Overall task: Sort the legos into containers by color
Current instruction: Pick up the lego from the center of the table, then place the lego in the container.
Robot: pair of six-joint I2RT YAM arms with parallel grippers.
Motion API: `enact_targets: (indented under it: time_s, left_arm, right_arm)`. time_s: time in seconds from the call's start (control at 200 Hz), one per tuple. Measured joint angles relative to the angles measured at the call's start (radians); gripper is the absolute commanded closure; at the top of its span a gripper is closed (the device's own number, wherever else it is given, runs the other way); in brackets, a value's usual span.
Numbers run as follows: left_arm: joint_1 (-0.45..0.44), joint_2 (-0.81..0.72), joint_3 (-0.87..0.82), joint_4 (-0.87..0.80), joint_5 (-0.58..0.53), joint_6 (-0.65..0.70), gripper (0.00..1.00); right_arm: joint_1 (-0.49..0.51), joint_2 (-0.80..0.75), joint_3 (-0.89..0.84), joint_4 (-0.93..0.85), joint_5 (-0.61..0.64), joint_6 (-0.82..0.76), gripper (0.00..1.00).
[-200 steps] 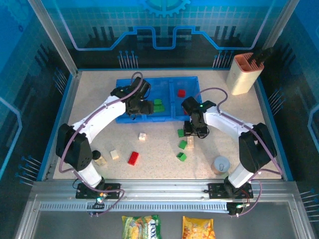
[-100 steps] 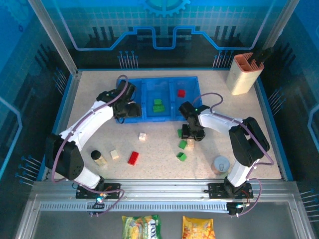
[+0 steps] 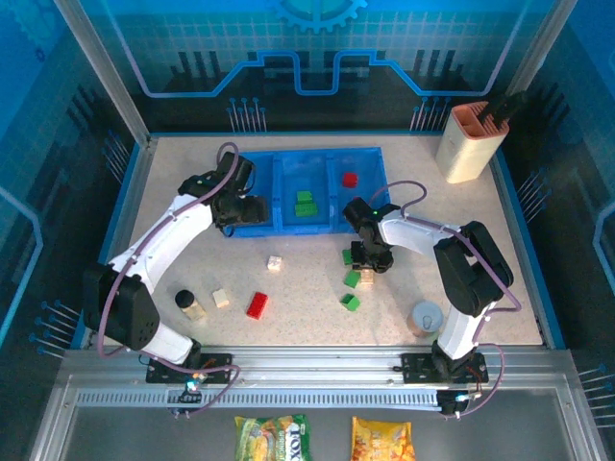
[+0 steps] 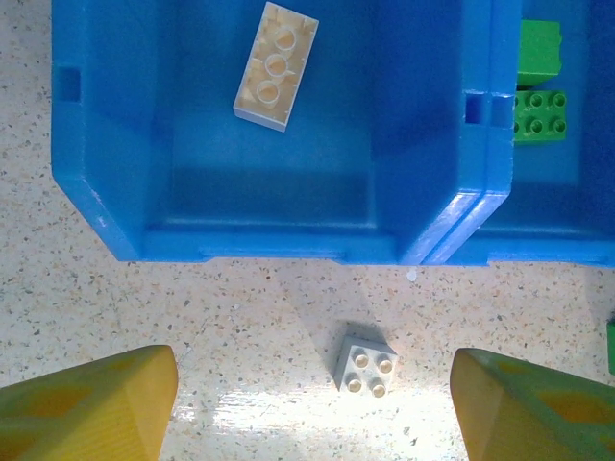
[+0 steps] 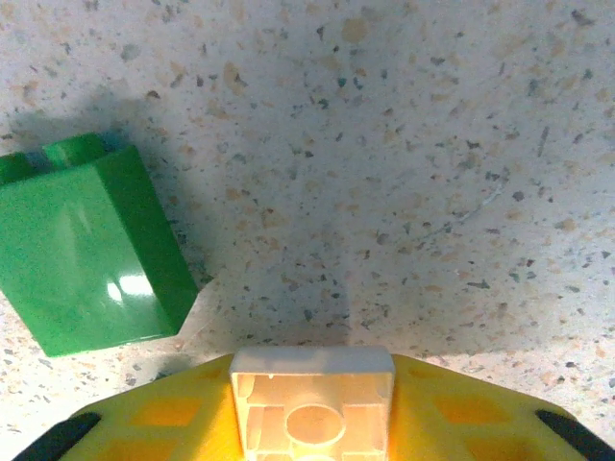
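Note:
My left gripper point(image 3: 236, 207) point(image 4: 315, 394) hangs open over the front edge of the blue tray point(image 3: 252, 229) point(image 4: 269, 226), at its left compartment. A square cream brick point(image 4: 366, 370) lies on the table between its yellow fingers point(image 4: 96, 403). An oblong cream brick point(image 4: 277, 64) lies in the left compartment, green bricks point(image 3: 306, 203) point(image 4: 538, 96) in the middle one, a red brick point(image 3: 350, 179) in the right one. My right gripper point(image 3: 369, 261) point(image 5: 312, 384) is closing on a cream brick point(image 5: 312, 413), low over the table, beside a green brick point(image 5: 91, 259).
Loose on the table: green bricks point(image 3: 353, 279) point(image 3: 350, 302), cream bricks point(image 3: 275, 263) point(image 3: 221, 298) and a red brick point(image 3: 257, 304). A black-capped bottle point(image 3: 184, 299) stands front left, a grey cup point(image 3: 426, 317) front right, a tall beige holder point(image 3: 468, 141) back right.
My left gripper has moved left along the left compartment's front edge. The right gripper has come down among the bricks by the tray.

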Motion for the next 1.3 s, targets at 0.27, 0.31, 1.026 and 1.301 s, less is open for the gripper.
enact_targets:
  time_s: [0.27, 0.31, 1.026, 1.301]
  left_arm:
    - [0.026, -0.015, 0.0, 0.0, 0.021, 0.001, 0.24]
    - [0.032, -0.02, -0.001, 0.0, 0.03, 0.001, 0.24]
    - [0.32, -0.151, -0.154, 0.016, 0.156, 0.119, 0.24]
    - [0.362, -0.164, -0.232, 0.071, 0.161, 0.14, 0.24]
  right_arm:
    - [0.001, 0.0, 0.004, -0.008, 0.007, 0.0, 0.65]
    - [0.002, 0.0, 0.007, -0.015, 0.01, 0.0, 0.65]
    - [0.25, 0.089, 0.418, -0.029, 0.026, 0.002, 0.67]
    - [0.332, 0.213, 0.585, 0.062, 0.037, -0.016, 0.69]
